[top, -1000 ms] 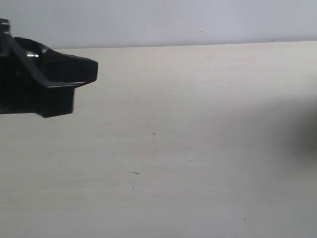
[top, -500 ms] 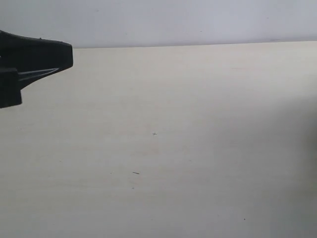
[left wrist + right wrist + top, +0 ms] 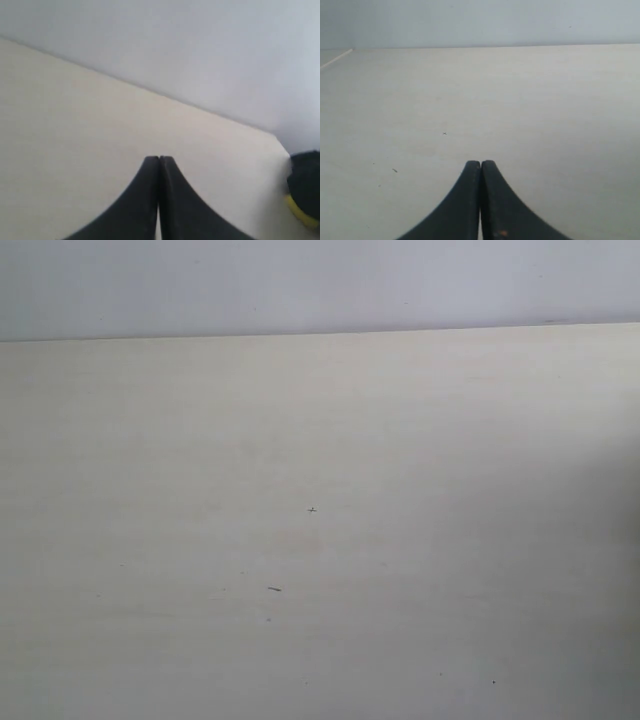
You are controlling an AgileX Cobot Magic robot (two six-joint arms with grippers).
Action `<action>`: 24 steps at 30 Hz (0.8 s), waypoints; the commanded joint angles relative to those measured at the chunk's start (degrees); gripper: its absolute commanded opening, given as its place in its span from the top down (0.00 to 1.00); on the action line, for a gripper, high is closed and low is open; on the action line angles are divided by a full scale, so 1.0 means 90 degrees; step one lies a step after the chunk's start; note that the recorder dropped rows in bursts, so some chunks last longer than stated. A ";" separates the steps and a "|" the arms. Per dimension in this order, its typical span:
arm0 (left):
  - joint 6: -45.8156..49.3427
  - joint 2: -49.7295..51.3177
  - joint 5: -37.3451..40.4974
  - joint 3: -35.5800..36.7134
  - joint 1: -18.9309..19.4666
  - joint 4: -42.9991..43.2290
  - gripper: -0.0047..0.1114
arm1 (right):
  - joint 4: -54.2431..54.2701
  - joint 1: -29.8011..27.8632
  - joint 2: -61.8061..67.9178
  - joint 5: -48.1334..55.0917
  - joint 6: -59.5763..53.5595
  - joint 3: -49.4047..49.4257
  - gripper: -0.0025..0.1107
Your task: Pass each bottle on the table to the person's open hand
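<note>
1. Surface: a pale beige counter (image 3: 420, 540) fills most of the exterior view. Its far edge meets a plain grey wall (image 3: 320, 285).
2. Reference mark: a tiny cross-shaped speck (image 3: 311, 509) sits near the middle of the counter. All positions below are given from it.
3. Other marks: a short dark dash mark (image 3: 274, 588) lies near the cross-shaped speck, on the camera's side of it and slightly left. A single dot (image 3: 493, 681) lies well apart from the speck, toward the near right of the exterior view.
4. Left claw (image 3: 159, 159): the two black fingers are pressed together along their inner faces, tip to tip, with no gap. Nothing is gripped. It hangs over bare counter with the wall beyond. The cross-shaped speck does not show in the left wrist view, so the claw's position from it cannot be told.
5. Right claw (image 3: 480, 162): fully closed in the same way, fingers touching along their length, holding nothing. The cross-shaped speck (image 3: 444, 133) lies on the counter ahead of the tips and apart from them. The dash mark (image 3: 394, 170) lies off to one side.
6. Unidentified item: a blurred dark shape (image 3: 305, 190) with a yellow band shows at the frame edge of the left wrist view, beside the counter's corner. What it is cannot be told.
7. Task items: the whereabouts of the bottles cannot be told from these views.
</note>
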 commanded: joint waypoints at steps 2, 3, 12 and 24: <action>0.0246 -0.1238 -0.1209 0.1299 0.0734 -0.0001 0.94 | 0.0005 -0.0002 -0.0022 -0.0049 -0.0012 0.0029 0.98; 0.0246 -0.1364 -0.1318 0.1454 0.0843 -0.0001 0.94 | 0.0005 -0.0002 -0.0022 -0.0049 -0.0012 0.0029 0.98; 0.0276 -0.2052 -0.1459 0.2081 0.1545 0.0459 0.94 | 0.0005 -0.0002 -0.0022 -0.0049 -0.0012 0.0029 0.98; 0.0219 -0.2052 -0.1051 0.2081 0.1890 0.1031 0.94 | 0.0005 -0.0002 -0.0022 -0.0049 -0.0012 0.0029 0.98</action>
